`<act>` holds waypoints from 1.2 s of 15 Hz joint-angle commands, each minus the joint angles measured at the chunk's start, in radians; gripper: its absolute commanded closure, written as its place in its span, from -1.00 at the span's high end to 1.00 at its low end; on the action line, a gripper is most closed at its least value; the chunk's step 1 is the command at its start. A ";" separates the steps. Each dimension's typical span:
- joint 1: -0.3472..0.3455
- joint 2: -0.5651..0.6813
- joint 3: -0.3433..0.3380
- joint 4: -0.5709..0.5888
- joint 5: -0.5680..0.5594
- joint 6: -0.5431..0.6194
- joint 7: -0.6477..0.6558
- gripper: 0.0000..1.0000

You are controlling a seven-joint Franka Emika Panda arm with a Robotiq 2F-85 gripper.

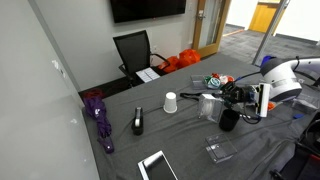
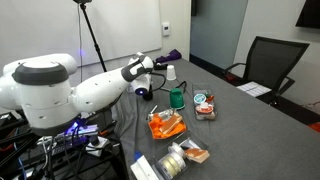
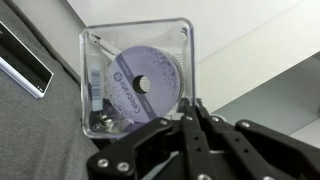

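Wrist view: gripper (image 3: 192,110), fingers nearly together, holding clear disc case (image 3: 135,80) by its edge.

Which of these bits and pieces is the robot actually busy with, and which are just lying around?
In hand:
- clear disc case with a purple disc inside, the thing nearest the jaws in the wrist view
- the jaws, nearly shut, with the edge of the case between them

Lying about:
- purple umbrella
- white cup
- green cup
- office chair
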 commanded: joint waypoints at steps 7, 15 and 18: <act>0.029 0.000 0.005 0.027 0.073 -0.124 -0.070 -0.97; 0.035 0.000 -0.003 0.045 0.079 -0.213 -0.097 -0.97; 0.038 0.000 -0.009 0.055 0.077 -0.255 -0.116 -0.97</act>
